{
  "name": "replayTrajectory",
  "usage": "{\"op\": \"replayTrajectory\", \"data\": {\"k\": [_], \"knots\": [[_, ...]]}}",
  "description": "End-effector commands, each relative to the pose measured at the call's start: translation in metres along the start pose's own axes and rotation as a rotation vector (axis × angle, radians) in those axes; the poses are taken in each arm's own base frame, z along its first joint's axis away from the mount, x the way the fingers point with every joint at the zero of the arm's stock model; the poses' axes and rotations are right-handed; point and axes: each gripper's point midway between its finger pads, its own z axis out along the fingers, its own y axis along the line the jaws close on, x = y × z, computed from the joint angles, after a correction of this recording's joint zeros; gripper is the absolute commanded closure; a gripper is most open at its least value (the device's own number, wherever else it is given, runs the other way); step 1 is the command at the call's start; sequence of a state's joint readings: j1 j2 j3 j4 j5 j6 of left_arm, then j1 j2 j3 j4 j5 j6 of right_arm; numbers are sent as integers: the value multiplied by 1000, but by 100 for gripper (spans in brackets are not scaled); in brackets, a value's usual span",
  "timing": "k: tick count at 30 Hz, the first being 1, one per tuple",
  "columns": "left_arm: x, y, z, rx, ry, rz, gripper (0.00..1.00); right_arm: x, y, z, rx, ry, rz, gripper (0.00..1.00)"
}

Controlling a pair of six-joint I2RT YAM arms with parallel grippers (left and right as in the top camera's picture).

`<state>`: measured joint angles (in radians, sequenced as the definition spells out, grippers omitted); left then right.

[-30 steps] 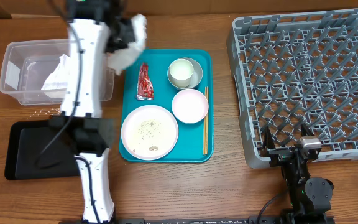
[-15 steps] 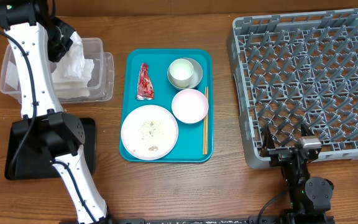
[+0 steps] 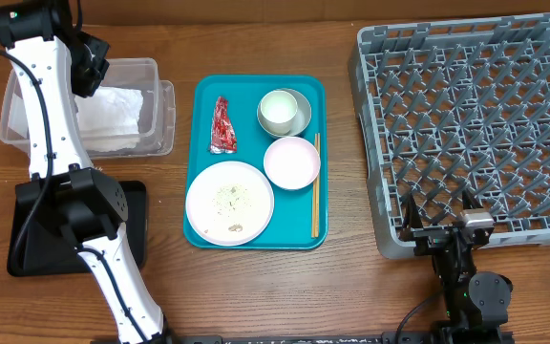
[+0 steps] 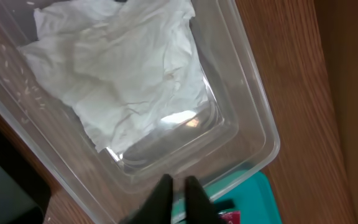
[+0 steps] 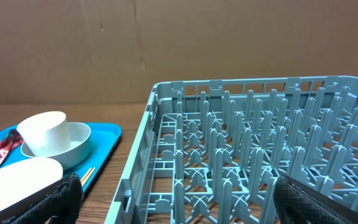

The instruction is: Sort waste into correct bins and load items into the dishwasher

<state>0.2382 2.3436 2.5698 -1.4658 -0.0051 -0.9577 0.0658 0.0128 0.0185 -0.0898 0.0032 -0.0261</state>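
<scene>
Find left hand (image 4: pixel 178 190) above the tub (image 4: pixel 253 140), at the corner nearest the teal tray (image 3: pixel 203 143). Fingers (image 4: pixel 162 194) parted by only a thin slit, nothing between them. See napkins (image 4: pixel 120 68) lying crumpled inside the tub, clear of the hand. Note a few rice grains (image 4: pixel 17 81) along the tub's wall beside them; cannot tell whether inside or beneath it.

Find right hand (image 5: pixel 179 193) raised at the near edge of the rack (image 5: pixel 260 143), jaws spread wide and empty.

Locate tub at far left of the desk (image 3: pixel 351 287), with black tray (image 3: pixel 27 263) in front of it, partly hidden under the left arm's middle joint. See teal tray between tub and rack, carrying:
- wrapper (image 3: pixel 222 124) at far left
- cup (image 3: pixel 277 111) sitting in the grey-green bowl (image 3: pixel 302 107) at far right
- white bowl (image 3: pixel 291 161) just in front of those
- plate (image 3: pixel 229 203) at near left, scraps (image 3: pixel 227 199) on it
- chopsticks (image 3: pixel 315 186) along the right edge, just beside the white bowl
</scene>
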Motion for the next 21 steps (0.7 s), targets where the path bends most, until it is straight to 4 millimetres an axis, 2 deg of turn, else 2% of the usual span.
{"op": "replayTrajectory", "data": {"k": [1,4,8,12,17,21], "knots": [[-6,9,3,-28,-14,-19,82,1,0,0,0,-6,-1,0],[2,4,3,1,34,52,81,1,0,0,0,-6,-1,0],[33,-23,-2,172,185,276,82,1,-1,0,1,-6,-1,0],[70,-46,-10,288,261,517,82,1,-1,0,1,-6,-1,0],[120,-65,-12,294,259,794,80,1,0,0,0,-6,-1,0],[146,-71,-7,160,152,913,74,1,0,0,0,-6,-1,0]]}}
